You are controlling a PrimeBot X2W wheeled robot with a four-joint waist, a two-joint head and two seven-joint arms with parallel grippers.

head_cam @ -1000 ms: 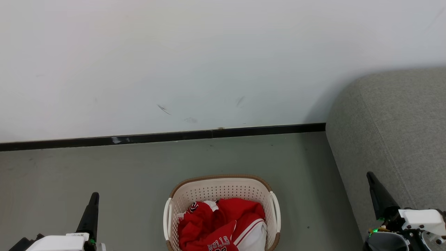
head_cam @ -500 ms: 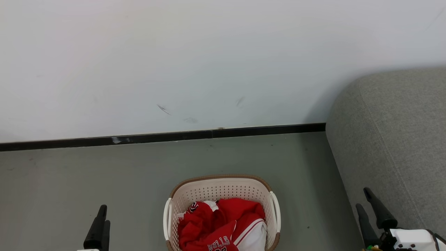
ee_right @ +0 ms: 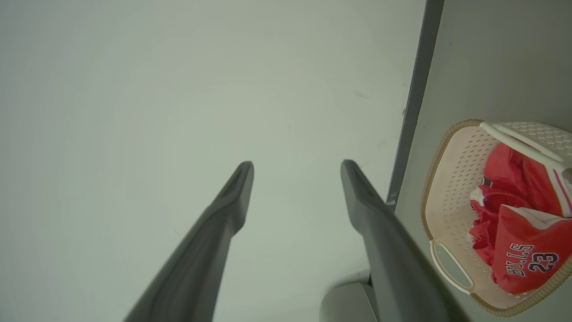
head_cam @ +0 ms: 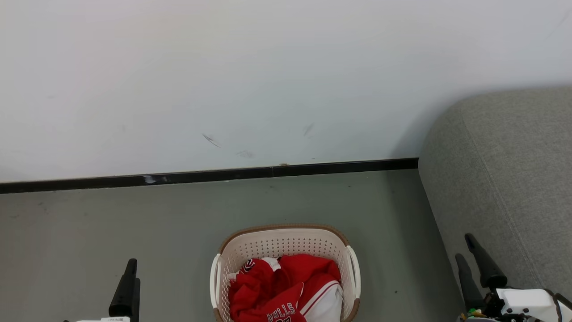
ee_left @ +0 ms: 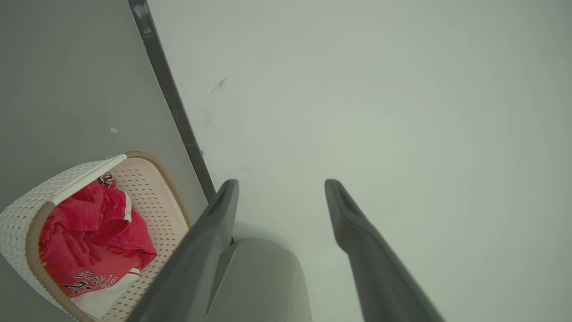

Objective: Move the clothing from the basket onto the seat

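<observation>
The cream-white basket [head_cam: 286, 237] stands on the floor at the bottom centre of the head view, with the red and white clothing [head_cam: 286, 286] crumpled inside it. To the right rises the grey seat [head_cam: 514, 179]. My left gripper [head_cam: 133, 271] is open at the lower left, apart from the basket. My right gripper [head_cam: 463, 247] is open at the lower right, in front of the seat's side. In the left wrist view the gripper [ee_left: 281, 183] is empty, the basket [ee_left: 27, 210] and clothing [ee_left: 94, 223] at lower left. The right wrist view shows its empty gripper [ee_right: 297, 164], the basket [ee_right: 447, 179] and clothing [ee_right: 518, 214].
A white wall [head_cam: 268, 80] with a black baseboard [head_cam: 205, 175] runs behind the basket. Grey floor [head_cam: 111, 214] lies on both sides of it. The seat's rounded corner [ee_left: 259, 277] shows between my left fingers.
Both grippers have gone from shut to open. Each has dropped lower in the head view. The basket and clothing have not moved.
</observation>
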